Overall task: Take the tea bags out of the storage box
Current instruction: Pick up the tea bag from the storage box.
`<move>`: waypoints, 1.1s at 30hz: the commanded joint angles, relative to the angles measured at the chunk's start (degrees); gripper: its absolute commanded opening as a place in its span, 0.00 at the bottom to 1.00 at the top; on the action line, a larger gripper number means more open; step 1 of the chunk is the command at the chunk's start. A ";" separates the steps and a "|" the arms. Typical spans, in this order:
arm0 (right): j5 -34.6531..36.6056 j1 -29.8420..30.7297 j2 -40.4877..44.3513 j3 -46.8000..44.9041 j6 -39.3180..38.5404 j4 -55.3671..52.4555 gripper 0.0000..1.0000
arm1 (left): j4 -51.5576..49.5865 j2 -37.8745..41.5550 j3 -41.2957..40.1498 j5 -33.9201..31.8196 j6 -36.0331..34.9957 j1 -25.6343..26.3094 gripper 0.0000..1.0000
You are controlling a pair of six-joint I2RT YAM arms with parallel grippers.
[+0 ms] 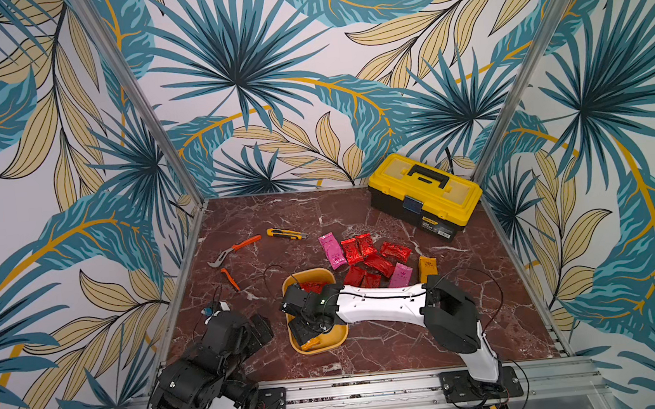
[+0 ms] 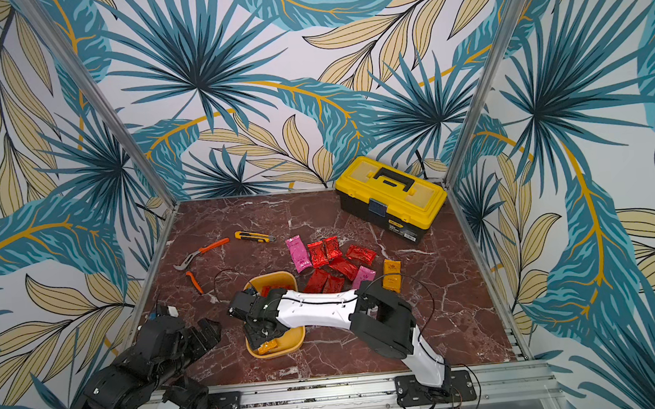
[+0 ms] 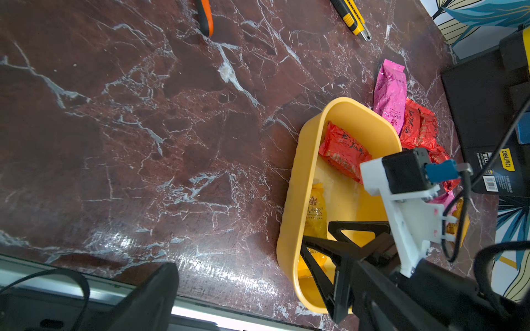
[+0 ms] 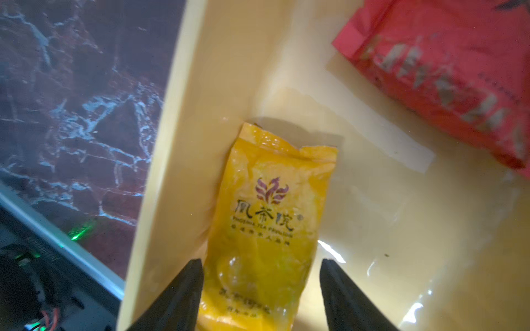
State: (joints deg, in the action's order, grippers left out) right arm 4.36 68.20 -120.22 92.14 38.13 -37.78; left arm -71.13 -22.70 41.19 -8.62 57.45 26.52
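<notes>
The storage box (image 1: 337, 336), a shallow mustard-yellow tray, sits near the table's front middle. Inside it lie an orange-yellow tea bag (image 4: 272, 206) along one long wall and a red tea bag (image 4: 444, 71) toward the far end. My right gripper (image 4: 261, 266) reaches down into the tray and stands open, one finger on each side of the orange-yellow bag's near end. Several more tea bags (image 1: 371, 258), red, pink and orange, lie on the table behind the tray. My left gripper (image 1: 262, 330) hovers open and empty to the left of the tray.
A yellow-lidded black toolbox (image 1: 424, 195) stands at the back right. A yellow utility knife (image 1: 286, 234), orange-handled pliers (image 1: 235, 251) and a small orange tool (image 1: 230, 279) lie at the back left. Metal frame rails edge the marble table.
</notes>
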 commanded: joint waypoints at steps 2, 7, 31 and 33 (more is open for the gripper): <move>4.75 0.28 -1.47 -0.33 -0.64 -3.92 0.70 | -0.50 0.64 0.66 -0.59 0.11 -0.32 1.00; 8.58 0.21 -1.02 -1.34 -0.41 -4.82 0.70 | -0.08 0.62 -0.08 -0.39 0.03 -0.32 1.00; 5.85 0.14 -5.00 6.03 -5.22 -5.90 0.73 | 0.26 1.31 -1.37 0.16 0.33 -0.31 1.00; 6.20 0.23 -5.34 6.21 -5.02 -5.90 0.73 | 0.21 1.42 -1.42 0.32 0.43 -0.26 1.00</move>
State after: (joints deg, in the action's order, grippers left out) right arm 11.05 68.25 -124.09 97.97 33.39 -42.30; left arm -70.94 -22.06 40.49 -7.92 57.49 26.52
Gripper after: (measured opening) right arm 0.729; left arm 0.997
